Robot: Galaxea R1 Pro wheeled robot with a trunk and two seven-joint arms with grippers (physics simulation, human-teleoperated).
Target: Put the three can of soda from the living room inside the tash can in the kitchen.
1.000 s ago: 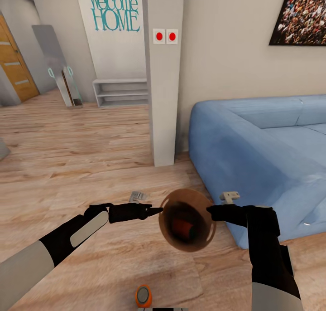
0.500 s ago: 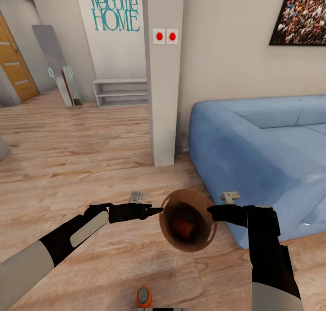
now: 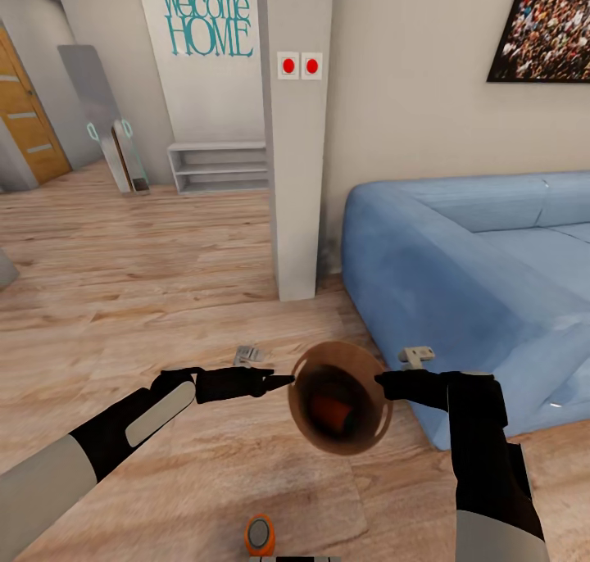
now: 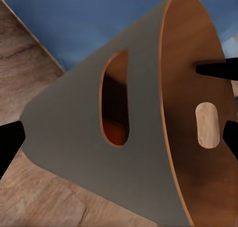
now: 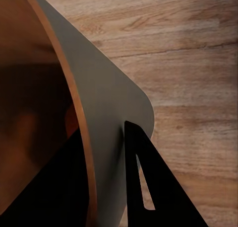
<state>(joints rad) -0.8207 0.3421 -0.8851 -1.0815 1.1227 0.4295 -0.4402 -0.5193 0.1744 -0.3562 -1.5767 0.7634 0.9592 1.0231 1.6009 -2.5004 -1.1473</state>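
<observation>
The tash can (image 3: 340,398) hangs in mid-air over the pale wood floor (image 3: 164,275), carried by the right arm with its glossy brown inside turned up toward the head camera; at its bottom lies one orange can of soda (image 3: 330,410), and a second orange can of soda (image 3: 260,536) with a silver top shows at the lower edge of the head view, close to the robot's trunk; the blue one I cannot find. The right gripper (image 5: 106,137) has its jaws pinching the bin's rim, one finger inside and one outside the thin wall, as the right wrist view shows plainly; this looks like the hold that bears the weight. The left gripper (image 3: 274,380) meets the rim on the opposite side; in the left wrist view its dark fingertips (image 4: 10,142) stand wide apart on either side of the bin's grey outer wall with its slotted handle hole, so those jaws read as spread, not clamping; it is open around the wall and does not hold the bin. Holding it mouth-up keeps the can from rolling out; a tilt would spill it. Just beside the right arm stands the light-blue sofa (image 3: 475,259); beyond are a white pillar (image 3: 295,177) with two red buttons (image 3: 299,65), a low shelf (image 3: 217,167) and a "Welcome HOME" sign (image 3: 206,20); so the bin is in the living room, not the kitchen.
</observation>
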